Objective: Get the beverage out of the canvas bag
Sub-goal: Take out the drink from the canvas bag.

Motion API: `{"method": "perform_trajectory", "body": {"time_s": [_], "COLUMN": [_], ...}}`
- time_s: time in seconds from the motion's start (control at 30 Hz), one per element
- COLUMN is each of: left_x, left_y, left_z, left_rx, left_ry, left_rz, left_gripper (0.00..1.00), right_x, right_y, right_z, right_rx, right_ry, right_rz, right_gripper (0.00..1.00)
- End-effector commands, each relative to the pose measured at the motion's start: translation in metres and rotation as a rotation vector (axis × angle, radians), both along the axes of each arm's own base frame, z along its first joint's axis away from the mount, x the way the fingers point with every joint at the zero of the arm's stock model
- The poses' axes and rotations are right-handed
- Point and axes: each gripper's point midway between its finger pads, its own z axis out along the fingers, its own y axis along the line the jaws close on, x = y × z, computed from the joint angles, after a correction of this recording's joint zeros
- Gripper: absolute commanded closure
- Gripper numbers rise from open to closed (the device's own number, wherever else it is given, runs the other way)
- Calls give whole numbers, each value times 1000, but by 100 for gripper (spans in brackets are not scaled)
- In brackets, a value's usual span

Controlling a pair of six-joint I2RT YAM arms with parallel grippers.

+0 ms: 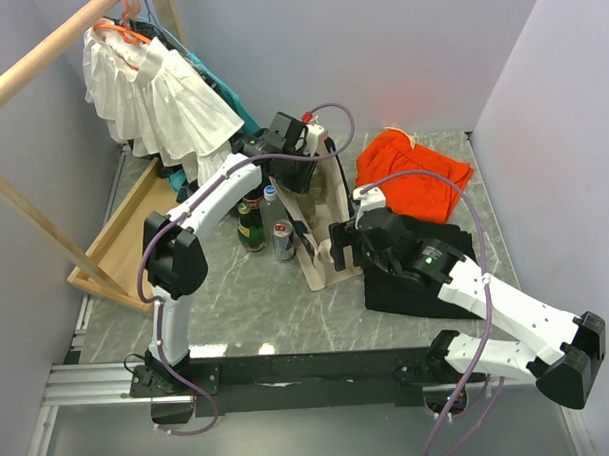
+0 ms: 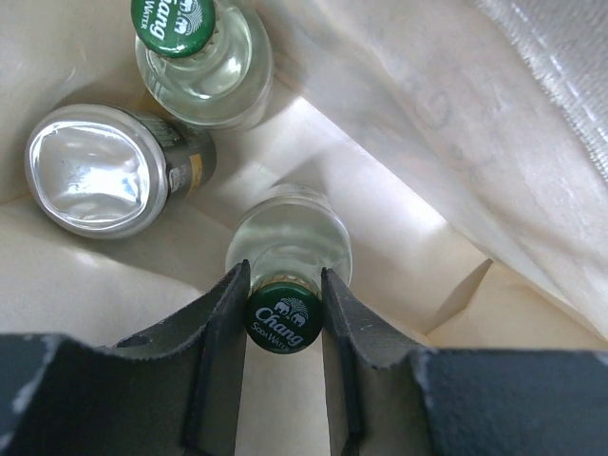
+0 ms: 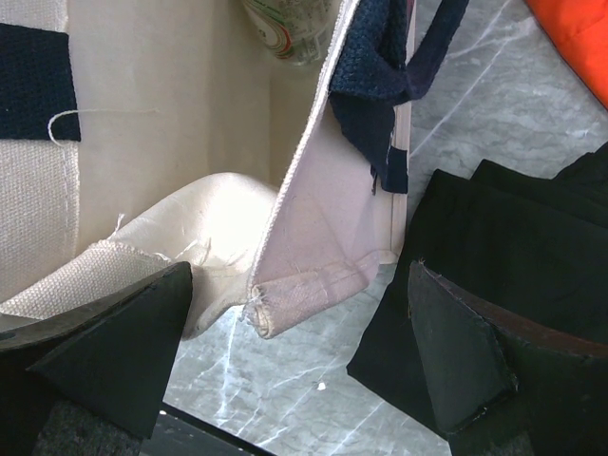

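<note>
At the near edge of the tabletop (image 1: 247, 300), toward 6 o'clock in the top view, both arms are bolted down. From the 5 o'clock corner the right arm reaches in over a folded black cloth (image 1: 427, 284). The right pincer (image 3: 302, 275) stands wide open, its dark fingers (image 3: 114, 351) on either side of the near rim of the canvas bag (image 1: 331, 267), not closed on it.

The bag sits at mid-table. It is a boxy beige tote with dark strap handles (image 3: 380, 76), its mouth gaping and a frayed hem corner sagging between those open fingers. Just beside it at 9 o'clock, out on the marble, stand a green bottle (image 1: 249, 222), a clear bottle with a blue cap (image 1: 272, 201) and a can (image 1: 283, 239).

Inside the bag, the left pincer (image 2: 283, 280) is clamped on the soda-water bottle (image 2: 290, 233), one finger on each side of the neck at the cap. The bottle is clear glass with rounded shoulders, seen cap-on. Its green cap (image 2: 283, 321) carries a white emblem and the words "Chang Soda Water". From it, in the left wrist view, a silver can (image 2: 95, 171) shows its end at 10 o'clock. A second clear bottle (image 2: 204, 71) with the same green cap is at 11 o'clock. Both are near the gripped bottle but apart from it.

Farther back, an orange cloth (image 1: 412, 164) lies at 1 o'clock. A wooden tray (image 1: 115, 245) is at 9 o'clock. A white garment (image 1: 155, 93) hangs at 11 o'clock.
</note>
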Motion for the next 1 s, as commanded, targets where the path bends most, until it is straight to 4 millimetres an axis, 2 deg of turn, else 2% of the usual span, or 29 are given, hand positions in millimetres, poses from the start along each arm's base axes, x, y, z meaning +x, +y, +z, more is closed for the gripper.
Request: {"method": "perform_trajectory", "body": {"time_s": [0.0, 0.53, 0.97], "left_x": [10, 5, -7], "left_y": [-9, -20, -17], "left_z": [68, 104, 119], "left_rx": [-128, -143, -151], "left_ry": [-132, -183, -194], "left_rz": [7, -55, -90], "left_gripper": [99, 99, 99], "right_x": [-9, -9, -10], "right_y": [-9, -10, -11], "right_z": [-15, -14, -14], "right_rx": [-82, -77, -78], "right_ry": [48, 50, 48], "right_rz": [13, 8, 5], "right_gripper": [0, 0, 0]}}
